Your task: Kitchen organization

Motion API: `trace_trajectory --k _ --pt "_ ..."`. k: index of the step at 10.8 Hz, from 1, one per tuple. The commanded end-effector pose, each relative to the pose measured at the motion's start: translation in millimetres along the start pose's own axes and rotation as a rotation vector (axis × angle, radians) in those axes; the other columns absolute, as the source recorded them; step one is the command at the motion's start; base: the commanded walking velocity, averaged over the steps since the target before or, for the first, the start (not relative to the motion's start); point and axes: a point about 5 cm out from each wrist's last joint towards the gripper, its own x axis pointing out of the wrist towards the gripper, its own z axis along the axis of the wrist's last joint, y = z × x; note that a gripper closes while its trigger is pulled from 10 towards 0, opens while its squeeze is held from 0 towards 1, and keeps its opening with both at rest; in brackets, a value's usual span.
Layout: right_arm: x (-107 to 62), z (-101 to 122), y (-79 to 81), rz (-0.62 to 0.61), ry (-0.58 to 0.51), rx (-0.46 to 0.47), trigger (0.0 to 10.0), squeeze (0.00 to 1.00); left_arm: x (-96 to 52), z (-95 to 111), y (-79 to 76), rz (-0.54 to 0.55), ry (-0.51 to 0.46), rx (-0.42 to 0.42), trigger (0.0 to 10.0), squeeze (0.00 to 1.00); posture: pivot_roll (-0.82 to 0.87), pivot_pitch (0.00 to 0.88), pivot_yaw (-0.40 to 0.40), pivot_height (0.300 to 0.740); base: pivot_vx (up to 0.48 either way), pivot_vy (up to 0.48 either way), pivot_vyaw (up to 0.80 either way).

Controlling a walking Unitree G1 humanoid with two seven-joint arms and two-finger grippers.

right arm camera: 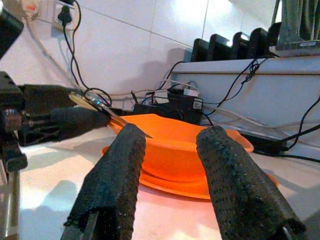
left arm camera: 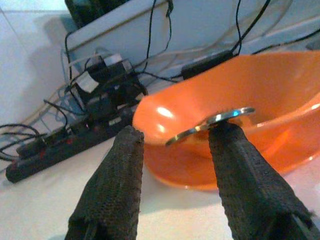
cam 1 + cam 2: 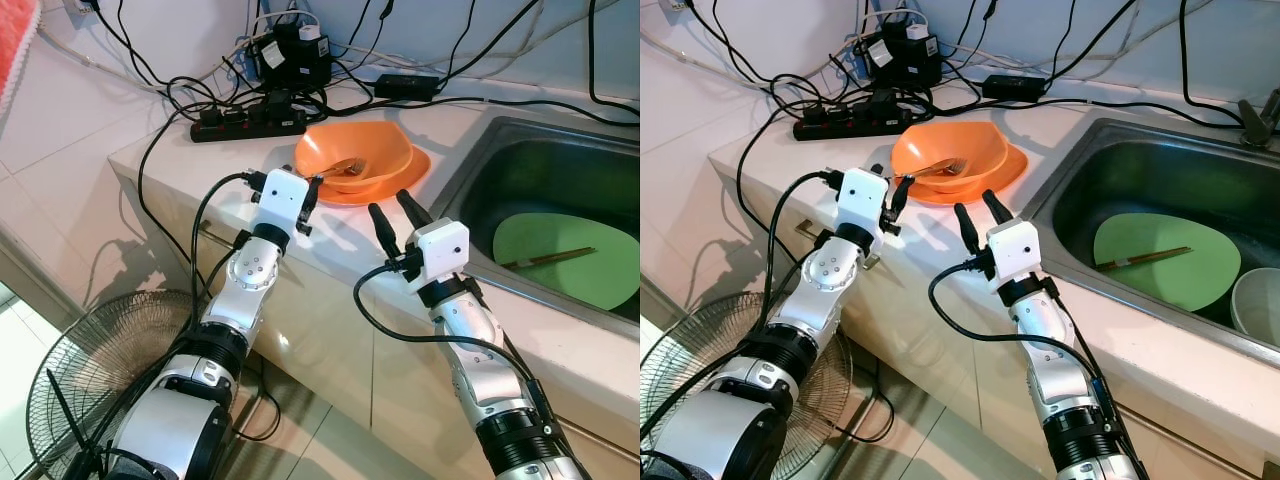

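The left gripper (image 3: 314,195) sits at the front edge of the counter (image 3: 200,150), just short of the orange bowl (image 3: 352,157), its two black fingers spread with nothing clamped between them. In the left wrist view one fingertip (image 2: 227,131) lies right under the end of a metal fork (image 2: 210,124) that leans out over the bowl's rim, so the fingers look lined up to close on that handle; whether the pad touches the metal I cannot tell. The fork rests with its other end down inside the bowl, which is why the handle sticks up within reach. The bowl stands on an orange plate (image 3: 412,175), stacked near the counter's front edge, between the power strip (image 3: 248,122) at the back and the sink (image 3: 520,170). The right gripper (image 3: 393,217) hovers just beside the plate's front rim, fingers likewise parted and empty, probably waiting to steady or take the dishes. In the sink lies a green plate (image 3: 575,262) with a chopstick (image 3: 548,258) across it, likely where the dishes belong.
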Motion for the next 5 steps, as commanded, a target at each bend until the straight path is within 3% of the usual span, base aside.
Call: trace_trajectory --k 1,5 --pt "2.4 1.0 0.9 0.002 -0.007 -0.004 10.0 0.0 2.5 -0.4 6.2 0.019 0.024 0.017 10.0 0.0 0.05 0.031 0.121 0.74 0.0 0.0 0.0" --pt "2.2 0.6 1.4 0.001 -0.006 -0.003 10.0 0.0 3.2 0.8 8.5 0.039 0.021 0.012 10.0 0.0 0.05 0.031 0.121 0.74 0.0 0.0 0.0"
